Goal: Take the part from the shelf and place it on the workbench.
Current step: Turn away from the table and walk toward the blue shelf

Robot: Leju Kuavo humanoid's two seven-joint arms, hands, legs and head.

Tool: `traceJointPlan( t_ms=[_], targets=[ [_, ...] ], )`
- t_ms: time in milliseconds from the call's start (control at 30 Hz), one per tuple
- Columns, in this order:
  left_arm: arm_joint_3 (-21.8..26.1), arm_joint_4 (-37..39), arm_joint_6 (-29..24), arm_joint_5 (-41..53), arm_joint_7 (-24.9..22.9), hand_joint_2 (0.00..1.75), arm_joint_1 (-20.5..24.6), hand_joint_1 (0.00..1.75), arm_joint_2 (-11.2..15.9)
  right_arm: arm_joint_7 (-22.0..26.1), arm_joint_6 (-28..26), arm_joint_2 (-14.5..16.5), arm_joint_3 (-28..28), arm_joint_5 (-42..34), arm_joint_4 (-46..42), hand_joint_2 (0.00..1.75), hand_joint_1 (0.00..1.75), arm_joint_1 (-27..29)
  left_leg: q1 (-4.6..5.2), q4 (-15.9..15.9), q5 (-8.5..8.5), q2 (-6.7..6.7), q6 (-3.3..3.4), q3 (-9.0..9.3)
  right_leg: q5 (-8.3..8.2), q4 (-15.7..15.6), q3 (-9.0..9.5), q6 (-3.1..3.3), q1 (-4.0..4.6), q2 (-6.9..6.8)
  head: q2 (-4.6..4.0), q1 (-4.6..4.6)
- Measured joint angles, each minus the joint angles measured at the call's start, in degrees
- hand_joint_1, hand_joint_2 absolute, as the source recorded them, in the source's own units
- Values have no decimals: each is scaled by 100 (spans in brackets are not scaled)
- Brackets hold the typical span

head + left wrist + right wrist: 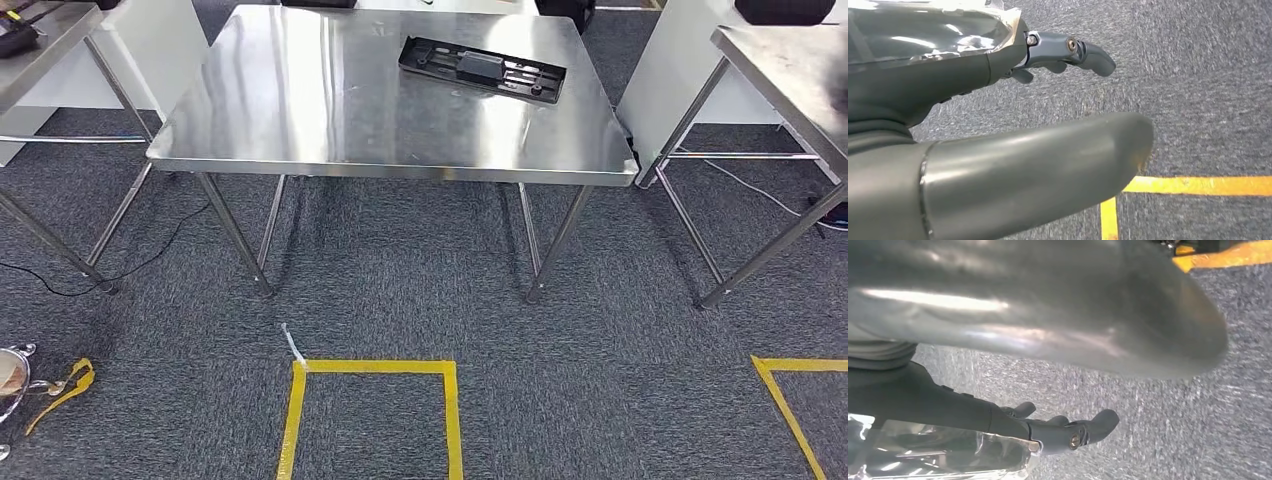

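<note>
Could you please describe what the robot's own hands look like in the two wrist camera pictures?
The left hand has a thick, smooth grey thumb, darker grey fingers with a silver screw at a knuckle, and a shiny crinkled clear cover. The right hand looks the same: a broad grey thumb, dark fingers with a screw, and a glossy clear cover.

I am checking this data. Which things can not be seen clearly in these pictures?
- Part, head view: far off, details too small.
- Left table, right table: cut by edges.
- Left hand: thumb fills frame, palm hidden.
- Right hand: blurred, thumb hides palm.
</note>
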State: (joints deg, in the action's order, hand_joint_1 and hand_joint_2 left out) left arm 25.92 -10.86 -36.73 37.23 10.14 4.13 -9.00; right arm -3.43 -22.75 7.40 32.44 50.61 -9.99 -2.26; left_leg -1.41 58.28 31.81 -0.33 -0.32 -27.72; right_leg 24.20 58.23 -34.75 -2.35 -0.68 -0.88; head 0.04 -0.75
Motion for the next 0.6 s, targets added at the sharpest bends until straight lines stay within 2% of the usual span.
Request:
traceJointPlan(
  t_ms=[33, 67, 133, 167, 200, 233, 267, 300, 333, 367, 433, 500, 600],
  targets=[
    [1, 0, 1, -5, 9, 0, -6, 0, 1, 3, 0, -3, 0, 1, 0, 0, 0, 5, 10, -11, -31, 15, 79, -40, -3, 19, -32, -41, -6, 4, 0, 0],
    [2, 0, 1, -11, 30, 0, -13, 0, 1, 7, 0, -2, 0, 4, 1, 0, 0, 11, 25, -20, -95, 34, 175, -115, 180, 364, -185, -66, -16, 15, 1, -4],
    [4, 0, 1, -23, 73, 0, -29, 0, -2, 12, 0, -4, 0, 10, 1, 0, 0, 28, 54, -34, -250, 73, 339, -270, 643, 1242, -521, -107, -37, 42, 1, -13],
    [5, 0, -1, -25, 88, 0, -34, 0, -4, 13, 0, -3, 0, 14, 1, 0, 0, 33, 63, -30, -305, 81, 355, -339, 856, 1621, -610, -114, -38, 52, 1, -18],
    [7, 0, -3, -26, 93, 0, -38, 0, -4, 13, 0, -4, 0, 14, 0, 0, 0, 37, 68, -29, -334, 82, 348, -373, 854, 1561, -497, -143, -38, 54, 0, -18],
    [8, 0, -5, -27, 98, 0, -40, 0, -6, 13, 0, -7, 0, 15, 0, 0, 0, 38, 69, -28, -357, 82, 337, -396, 777, 1268, -265, -175, -38, 54, 0, -19],
    [8, 0, -9, -27, 107, 0, -41, 0, -11, 13, 0, -8, 0, 16, 0, 0, 0, 35, 69, -27, -377, 81, 320, -398, 670, 827, 43, -198, -38, 54, 0, -20],
    [9, 0, -14, -28, 118, 0, -40, 0, -18, 14, 0, -10, 0, 20, 0, 0, 0, 27, 81, -21, -394, 81, 298, -402, 590, 385, 322, -197, -27, 55, 0, -22],
    [9, 0, -21, -28, 132, 0, -39, 0, -28, 15, 0, -11, 0, 25, 0, 0, 0, 18, 93, -16, -413, 82, 269, -407, 531, 59, 521, -172, -9, 57, 0, -18],
    [9, 0, -30, -28, 145, 0, -38, 0, -37, 16, 0, -10, 0, 28, 0, 0, 0, 13, 108, -8, -429, 83, 243, -412, 505, -124, 615, -136, 6, 58, 0, -15],
    [9, 0, -43, -28, 169, 0, -38, 0, -51, 18, 0, -5, 0, 32, 1, 0, 0, 23, 122, -1, -456, 83, 279, -442, 482, -179, 609, -87, 15, 60, 0, -8],
    [9, 0, -48, -28, 186, 0, -38, 0, -58, 18, -1, -3, 2, 30, 2, 0, 0, 37, 107, -12, -478, 80, 319, -448, 468, -183, 584, -76, 18, 58, 0, -9],
    [9, 0, -48, -32, 195, 0, -37, 0, -61, 32, -2, -5, 4, 29, 2, 0, 0, 30, 82, -56, -516, 80, 243, -445, 451, -182, 562, -31, 50, 57, 0, -11]
  ],
)
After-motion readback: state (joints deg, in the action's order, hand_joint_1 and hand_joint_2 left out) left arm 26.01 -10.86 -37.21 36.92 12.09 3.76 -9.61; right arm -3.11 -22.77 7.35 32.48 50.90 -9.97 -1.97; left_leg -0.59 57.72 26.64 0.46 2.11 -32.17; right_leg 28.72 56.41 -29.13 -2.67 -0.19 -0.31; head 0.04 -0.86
